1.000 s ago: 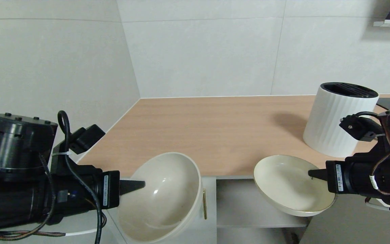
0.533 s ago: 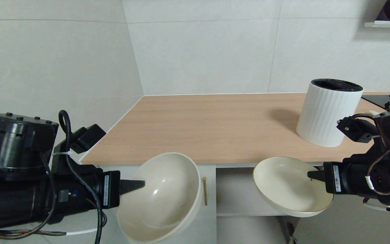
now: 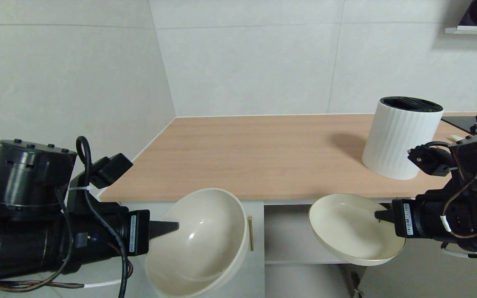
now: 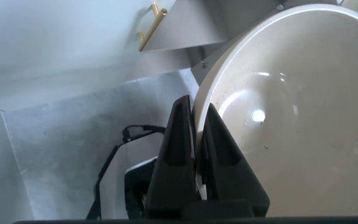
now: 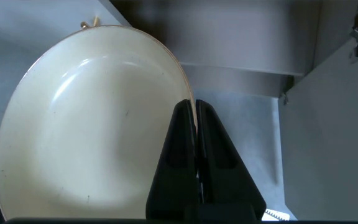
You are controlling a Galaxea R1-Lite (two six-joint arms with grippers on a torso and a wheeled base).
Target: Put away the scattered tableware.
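A deep cream bowl (image 3: pixel 199 240) hangs tilted in front of the counter at the lower left, held by its rim in my left gripper (image 3: pixel 171 227), which is shut on it. The left wrist view shows the same bowl (image 4: pixel 291 118) with its rim pinched between the fingers (image 4: pixel 182 134). A shallower cream bowl (image 3: pixel 352 229) hangs at the lower right, rim clamped by my right gripper (image 3: pixel 381 215). That shallow bowl (image 5: pixel 92 124) shows in the right wrist view with the gripper (image 5: pixel 194 118) shut on its edge.
A wooden counter (image 3: pixel 263 153) runs across the middle, ending at the tiled wall on the left. A white ribbed cylinder holder (image 3: pixel 402 138) stands on it at the right. Below the counter edge is an open cabinet compartment (image 3: pixel 288 236) beside a closed door with a brass handle (image 3: pixel 250 234).
The camera has shifted, so counter and holder sit differently in the picture. Both arms keep the bowls gripped; the right bowl has edged slightly left and down.
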